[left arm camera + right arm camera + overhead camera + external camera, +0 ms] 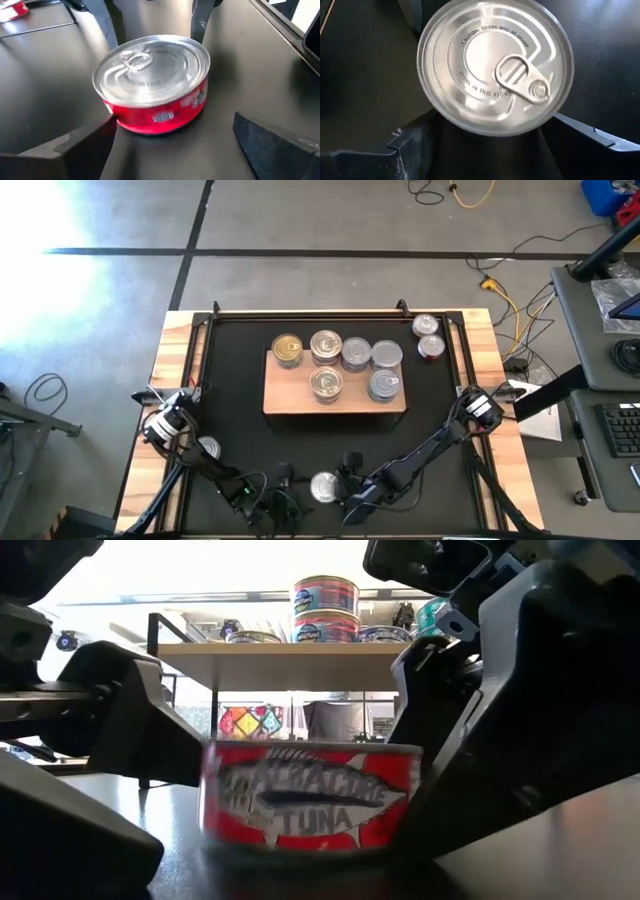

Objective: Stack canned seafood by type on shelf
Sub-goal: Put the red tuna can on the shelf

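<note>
Both arms were dark, near-black, built of slim tubular links joined by bulkier rounded joint housings. The left arm (170,435) carried a pale, silvery-white fitting at its upper joint, with thin black cables looping beside it. The right arm (440,442) showed a similar light-coloured cap at its upper joint and a long straight black link. The left gripper (175,145) had two matte black fingers (85,150), flat-sided with hard angular edges. The right gripper (495,150) had the same dark wedge-shaped fingers (415,150), their edges catching a thin pale highlight.
</note>
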